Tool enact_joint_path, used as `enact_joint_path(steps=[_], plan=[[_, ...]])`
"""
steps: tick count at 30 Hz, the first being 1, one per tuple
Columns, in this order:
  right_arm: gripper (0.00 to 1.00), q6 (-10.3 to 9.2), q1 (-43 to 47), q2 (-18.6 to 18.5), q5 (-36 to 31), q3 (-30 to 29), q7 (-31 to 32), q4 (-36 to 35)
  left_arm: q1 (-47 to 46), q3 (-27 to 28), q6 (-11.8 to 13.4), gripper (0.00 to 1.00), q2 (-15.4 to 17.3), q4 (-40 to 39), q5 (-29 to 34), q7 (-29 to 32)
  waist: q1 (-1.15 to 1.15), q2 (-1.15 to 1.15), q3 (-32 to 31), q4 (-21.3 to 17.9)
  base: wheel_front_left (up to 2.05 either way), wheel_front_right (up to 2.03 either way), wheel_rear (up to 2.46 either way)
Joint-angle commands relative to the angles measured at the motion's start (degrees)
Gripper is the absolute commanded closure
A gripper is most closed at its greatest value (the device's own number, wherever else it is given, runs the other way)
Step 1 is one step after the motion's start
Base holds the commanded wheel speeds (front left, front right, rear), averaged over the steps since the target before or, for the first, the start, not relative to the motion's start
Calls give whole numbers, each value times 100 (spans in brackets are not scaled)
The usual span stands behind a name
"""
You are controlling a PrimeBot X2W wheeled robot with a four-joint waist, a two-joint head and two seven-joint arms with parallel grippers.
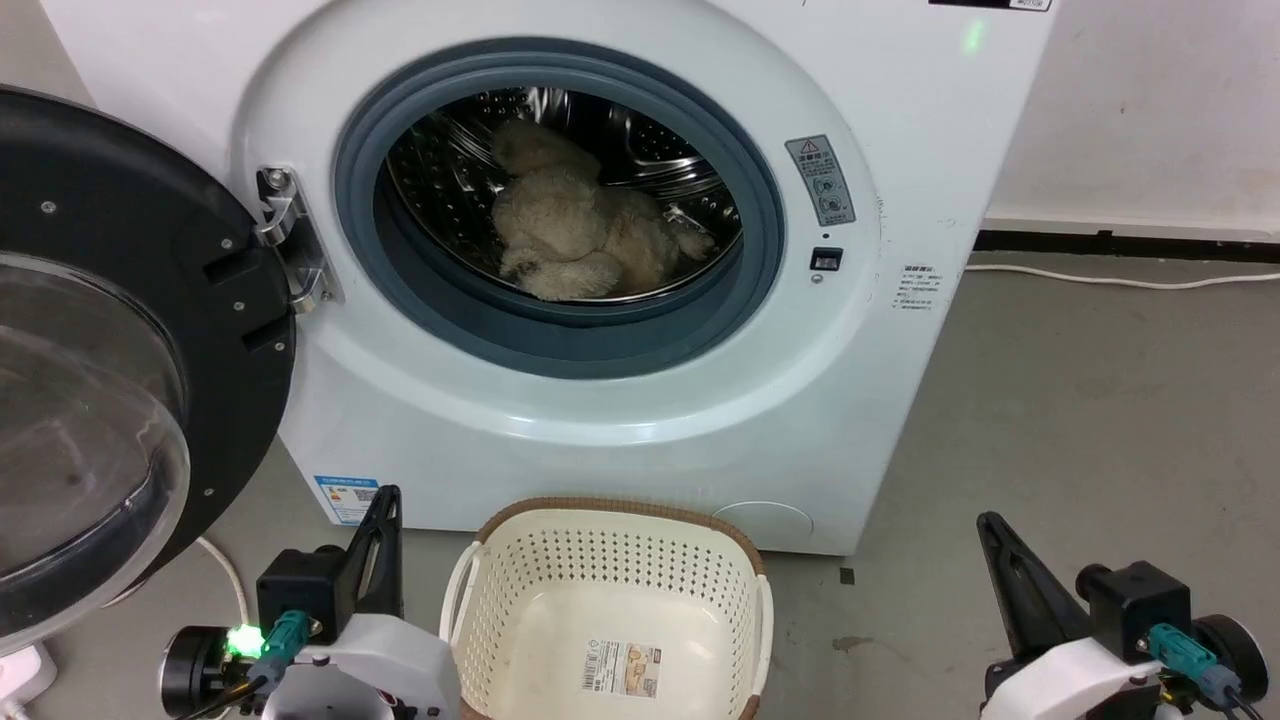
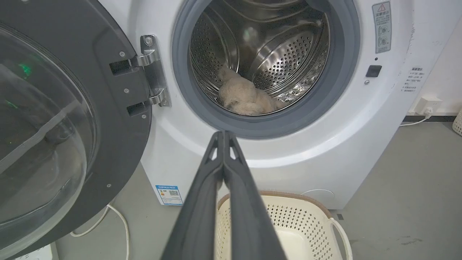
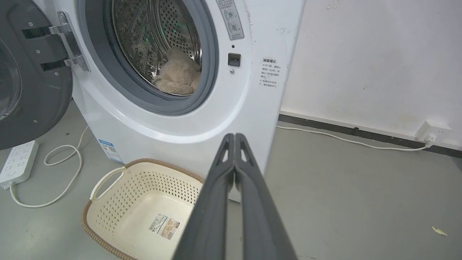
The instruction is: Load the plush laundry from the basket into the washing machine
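Beige plush toy (image 1: 575,235) lies in the washing machine (image 1: 600,420), twelve o'clock from the bare basket (image 1: 520,600); left gripper (image 2: 223,134) and right gripper (image 3: 234,136) are clenched, empty, since loading seems done.

Grey floor (image 1: 1100,400) under washing machine (image 1: 600,430), basket (image 1: 600,555)

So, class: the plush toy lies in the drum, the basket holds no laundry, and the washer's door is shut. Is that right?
No: the door is swung wide open, as the head view shows. The plush toy does lie in the drum, and the basket holds no laundry.
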Motion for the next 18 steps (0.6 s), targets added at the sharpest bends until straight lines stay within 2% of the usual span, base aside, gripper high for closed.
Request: enact_joint_path(steps=[1, 18], plan=[[100, -4, -86, -1, -37, 10, 28, -52, 88, 51, -25, 100, -36, -55, 74, 38, 0, 0, 2, -1, 0, 0, 0], [100, -4, -156, -1, -117, 31, 152, -141, 130, 207, -85, 100, -143, -192, 295, 149, 0, 0, 26, -12, 0, 0, 0]])
